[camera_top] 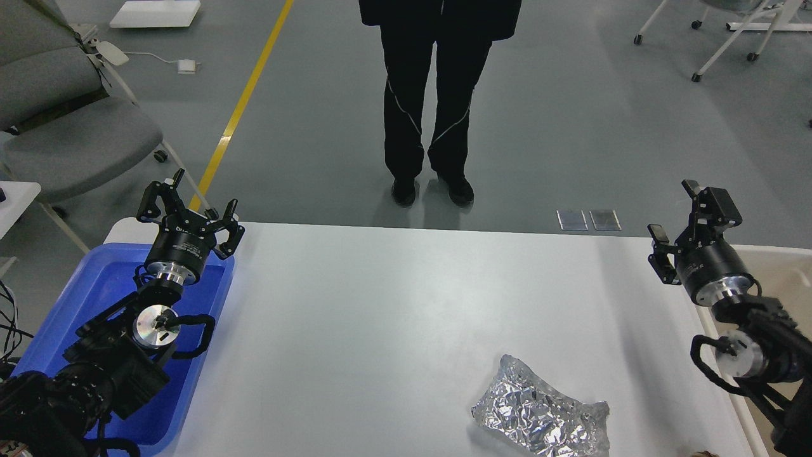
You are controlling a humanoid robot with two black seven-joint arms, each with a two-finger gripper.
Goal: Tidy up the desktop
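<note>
While both arms hang raised at either end, the white desktop fills the middle of the view.
Crumpled silver foil lies near its front edge, right of centre. Over the blue tray at the left end, the left gripper has its jaws spread wide and empty; by the beige bin, the right gripper is likewise parted, holding nothing.

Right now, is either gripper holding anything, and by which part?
Nothing is held. The left gripper is open over the blue tray, and the right gripper is open and empty. The crumpled foil lies untouched on the desktop.
</note>
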